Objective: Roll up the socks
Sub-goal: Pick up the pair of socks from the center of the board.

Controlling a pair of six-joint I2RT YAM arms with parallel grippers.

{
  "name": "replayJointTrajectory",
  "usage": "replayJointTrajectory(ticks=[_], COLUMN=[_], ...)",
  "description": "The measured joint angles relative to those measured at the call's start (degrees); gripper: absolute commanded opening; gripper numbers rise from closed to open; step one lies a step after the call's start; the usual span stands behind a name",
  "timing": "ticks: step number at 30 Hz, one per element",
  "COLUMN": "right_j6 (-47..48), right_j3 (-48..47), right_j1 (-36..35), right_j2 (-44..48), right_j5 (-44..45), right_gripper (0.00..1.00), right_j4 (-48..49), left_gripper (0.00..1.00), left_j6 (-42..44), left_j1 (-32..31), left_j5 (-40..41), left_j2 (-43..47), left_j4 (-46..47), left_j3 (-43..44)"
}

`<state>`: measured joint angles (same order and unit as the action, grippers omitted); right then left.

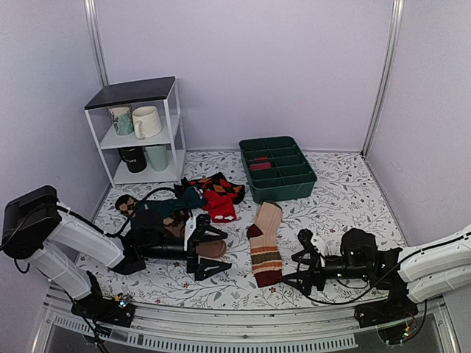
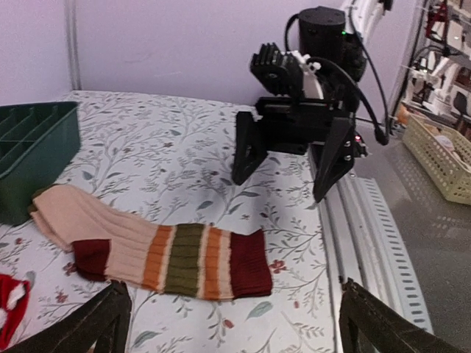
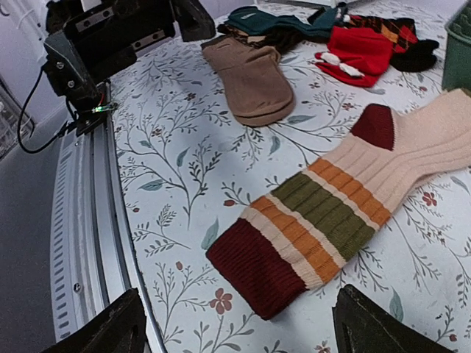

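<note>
At the bottom of the overhead view, both your arms lie low over the floral table. Your left gripper, lower left of centre, has its fingers spread wide and holds nothing; a plain brown sock lies just by it. Your right gripper, lower right, is likewise spread and empty, facing the maroon cuff. Between them, at lower centre, the socks lie flat at full length, with the striped legs nearest you and the beige feet pointing up the frame. No roll has started, so gripping the socks and all the rolling look left to do. Beyond are a heap of other socks, a green divided bin and, upper left, a white shelf of mugs.
</note>
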<state>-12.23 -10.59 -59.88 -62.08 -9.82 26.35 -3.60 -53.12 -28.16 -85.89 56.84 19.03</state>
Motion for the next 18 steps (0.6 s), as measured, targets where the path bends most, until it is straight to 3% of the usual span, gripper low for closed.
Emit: replayJointTrajectory(ticks=[6, 18], right_j6=[4.81, 11.41], right_j3=[0.15, -2.16], right_j1=[-3.69, -10.47], right_j2=[-3.74, -16.94], right_j5=[0.57, 10.32], right_gripper=[0.85, 0.71], right_j4=[3.37, 8.81], left_gripper=[0.98, 0.93], left_j6=[0.37, -0.81], left_j1=[-6.86, -7.26], left_j5=[-2.99, -6.49], left_j2=[-2.78, -10.05], left_j4=[-5.55, -10.03], left_j3=[6.1, 10.16])
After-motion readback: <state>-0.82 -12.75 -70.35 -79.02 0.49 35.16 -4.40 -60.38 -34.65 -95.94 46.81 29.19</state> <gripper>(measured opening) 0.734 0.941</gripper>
